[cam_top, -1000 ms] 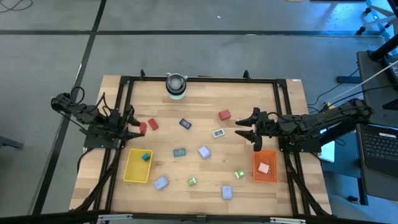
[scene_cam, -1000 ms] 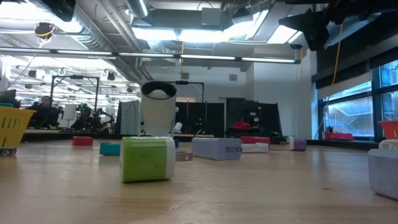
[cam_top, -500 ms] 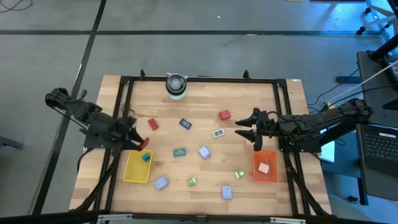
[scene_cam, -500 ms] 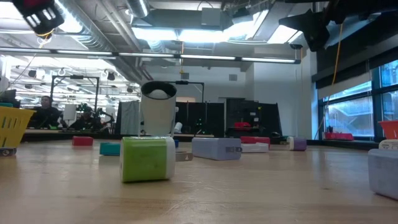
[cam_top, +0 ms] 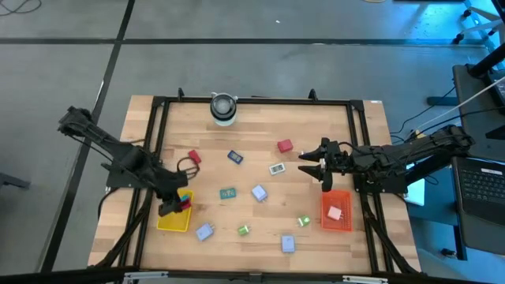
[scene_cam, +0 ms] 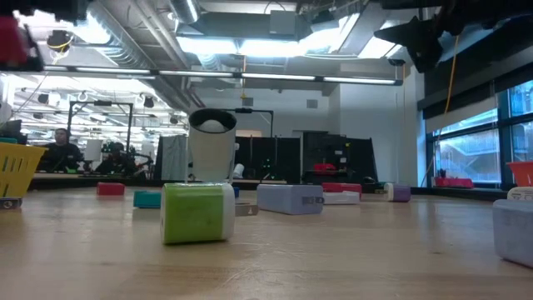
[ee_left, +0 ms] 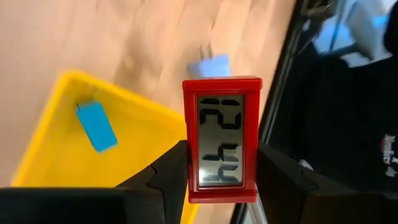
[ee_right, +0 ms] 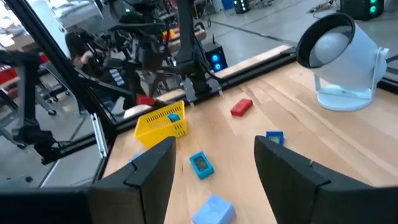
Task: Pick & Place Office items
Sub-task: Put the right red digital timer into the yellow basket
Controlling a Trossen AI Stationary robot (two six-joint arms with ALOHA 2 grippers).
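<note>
My left gripper [cam_top: 177,205] hangs over the yellow tray [cam_top: 167,224] and is shut on a red office item with a digital display [ee_left: 221,140], also seen in the low view as the red item [scene_cam: 10,40]. A blue item [ee_left: 96,126] lies in the yellow tray [ee_left: 43,146]. My right gripper [cam_top: 312,163] is open, raised over the table's right part, touching nothing; it shows as my right gripper [ee_right: 214,162]. Several small items lie loose on the table: red [cam_top: 285,145], blue [cam_top: 235,157], teal [cam_top: 228,192], lavender [cam_top: 259,192], green [cam_top: 245,229]. My left gripper pinches the red display item between its two fingers by the long side edges [ee_left: 188,165], on the half nearer the wrist. One finger [ee_left: 168,174] is on each side. The item is lifted clear above the yellow tray, its display facing the wrist camera.
A red-orange tray [cam_top: 336,194] at the table's right near part holds a pink item [cam_top: 334,212]. A grey-white cylinder [cam_top: 223,108] stands by the far edge. A black frame [cam_top: 252,100] borders the table. A lavender item [cam_top: 204,231] lies just beside the yellow tray.
My left gripper has carried the red display item toward the table's near edge, from beside the tray's far end to above the yellow tray, staying shut on it. My right arm has kept still.
</note>
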